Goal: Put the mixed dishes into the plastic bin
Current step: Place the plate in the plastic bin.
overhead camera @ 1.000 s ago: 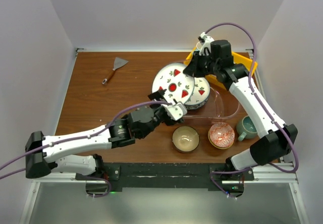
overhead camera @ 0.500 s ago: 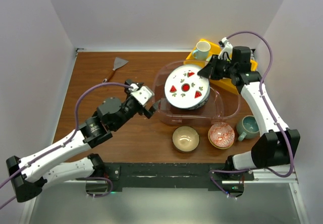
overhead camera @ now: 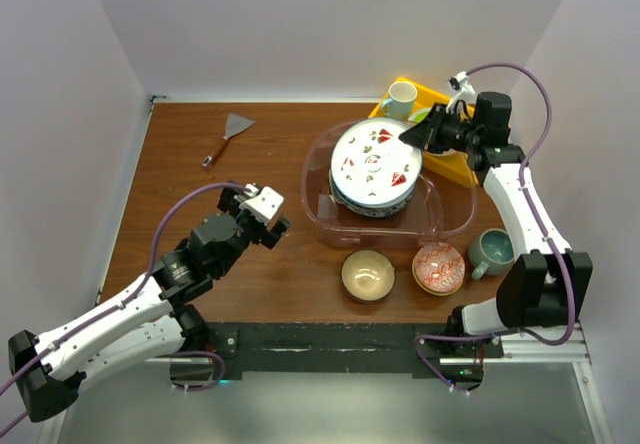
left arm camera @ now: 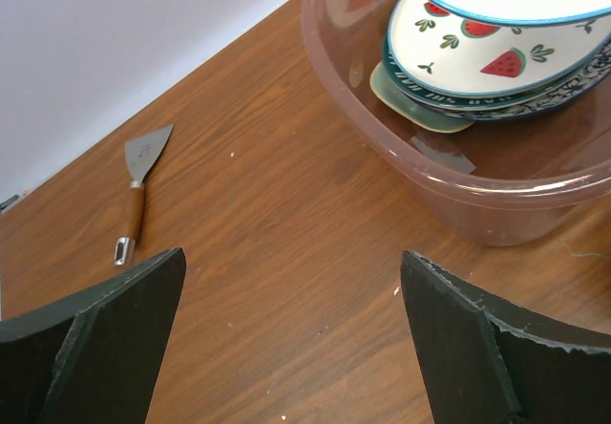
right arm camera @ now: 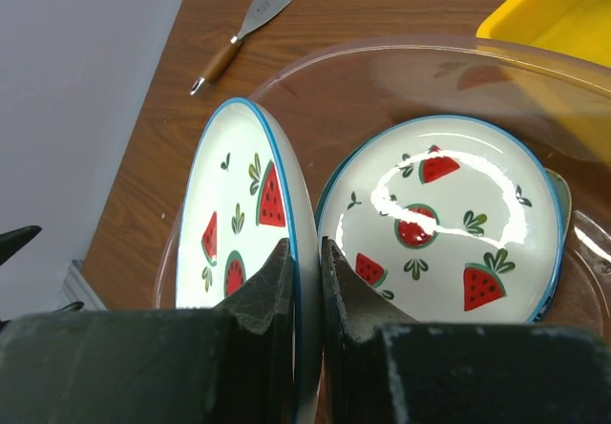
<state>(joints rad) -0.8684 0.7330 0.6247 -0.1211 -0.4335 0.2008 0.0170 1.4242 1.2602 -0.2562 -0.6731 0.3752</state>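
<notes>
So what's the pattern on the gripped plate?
Red watermelon slices on the white, blue-rimmed plate; right wrist view.

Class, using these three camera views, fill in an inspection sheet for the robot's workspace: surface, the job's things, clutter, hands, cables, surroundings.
Surface: wooden table; no spills seen.
Job's things: plastic bin holds a stack of plates; another watermelon plate is held over the stack by its rim; tan bowl, red-patterned bowl and grey-teal mug stand on the table outside the bin.
Clutter: scraper far left; white mug in the yellow tray.
Hands: left hand open, empty, over bare table; right hand shut on the watermelon plate.
Cables: purple cable along each arm; neither touches a dish.
Surroundings: plain pale walls on three sides; nothing else seen.
</notes>
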